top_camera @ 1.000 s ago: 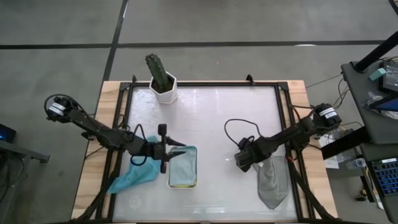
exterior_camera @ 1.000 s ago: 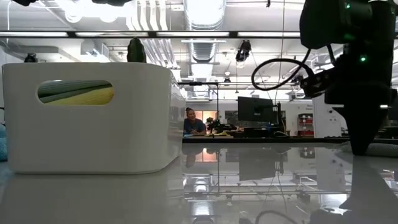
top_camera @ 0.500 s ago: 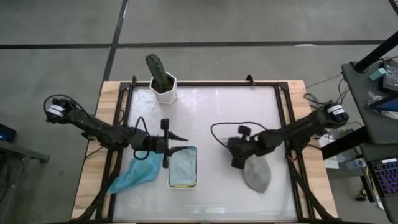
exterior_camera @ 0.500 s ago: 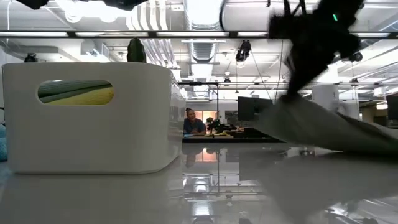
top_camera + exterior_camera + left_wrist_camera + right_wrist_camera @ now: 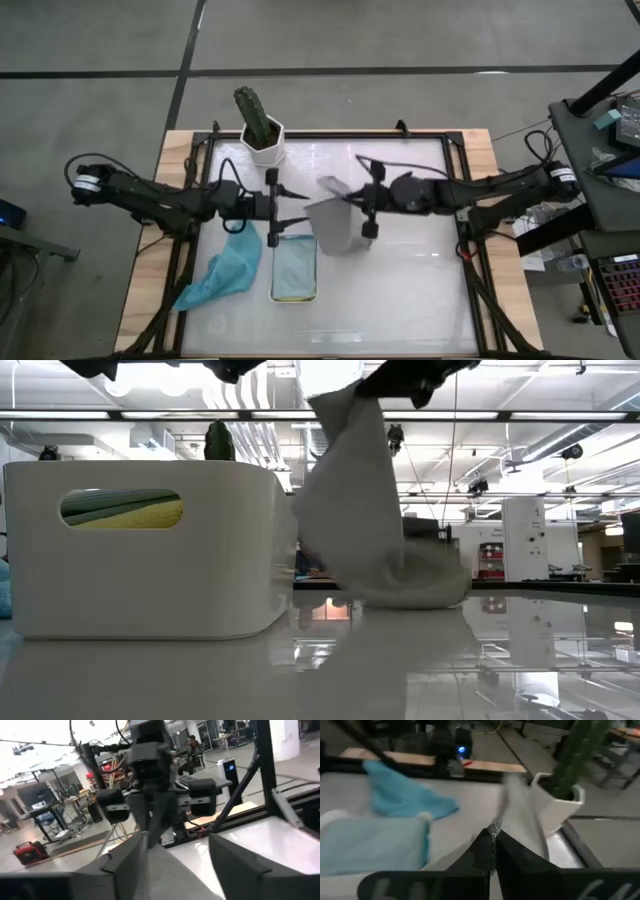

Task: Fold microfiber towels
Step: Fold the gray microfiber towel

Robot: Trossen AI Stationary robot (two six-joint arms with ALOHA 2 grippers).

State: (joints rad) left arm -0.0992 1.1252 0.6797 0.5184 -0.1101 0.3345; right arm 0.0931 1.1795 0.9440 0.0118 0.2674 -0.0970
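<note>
**Grey towel aloft between two arms, handover at risk**

High view: right end effector (image 5: 345,203) pinched shut on one corner of the grey towel (image 5: 338,226), hanging mid-table just beside the white tray (image 5: 294,297). Left end effector (image 5: 290,206) spread wide, close by, gripping nothing. Likely trouble: a missed second corner, leaving the cloth bunched, or a swing against the tray. Teal towel (image 5: 222,275) crumpled near the table's left edge. Light blue towel (image 5: 294,266) flat on top in the tray.

Low view: grey cloth (image 5: 355,510) draped in a limp, creased fall, lower hem pooled on the table (image 5: 450,670). Possible snag on the tray wall (image 5: 150,560).

Left wrist view: open fingers (image 5: 235,865) facing the hanging cloth (image 5: 155,815).

Right wrist view: fingers (image 5: 485,852) closed on the grey fabric; potted cactus (image 5: 570,765) close behind, a knock-over hazard.
</note>
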